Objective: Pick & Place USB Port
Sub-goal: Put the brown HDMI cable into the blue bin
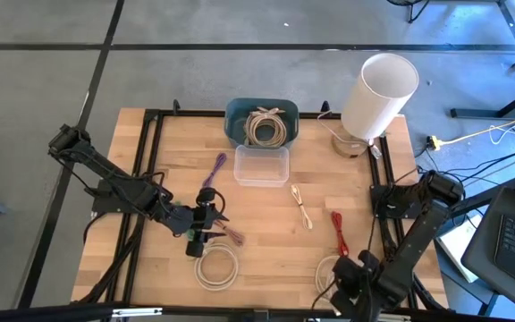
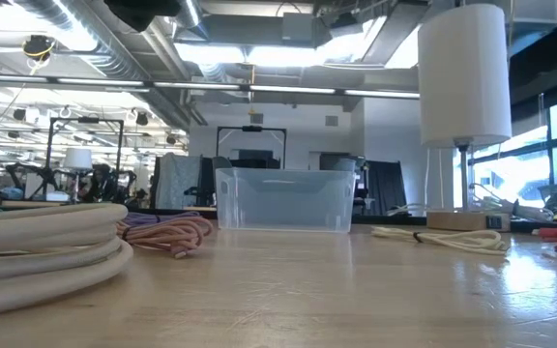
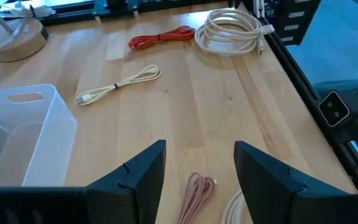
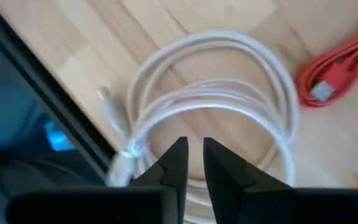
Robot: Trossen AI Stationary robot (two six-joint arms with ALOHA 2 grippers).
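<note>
Left end effector (image 1: 206, 224) — fingers spread apart, nothing between them, hanging over the left-centre of the worktop (image 1: 266, 259). Directly below and ahead of it in its wrist view lies a pink cable bundle (image 3: 196, 194); a coiled white cable (image 1: 216, 266) sits just beside that, nearer the front edge. A purple cable (image 1: 214, 172) lies a little farther back.

Right end effector (image 4: 192, 163) — fingers nearly together with only a narrow gap, gripping nothing, poised above a second white cable coil (image 4: 213, 118) at the front-right corner of the worktop. A red cable (image 1: 339, 232) lies near this coil.

Mid-worktop: a short cream USB cable (image 1: 302, 207) lies loose, apart from both arms. Behind it stands a clear plastic bin (image 1: 262, 165), touching a teal bin (image 1: 261, 122) that holds another coiled cable (image 1: 268, 128). A white lamp (image 1: 379, 96) on a wooden base stands at the back-right.
</note>
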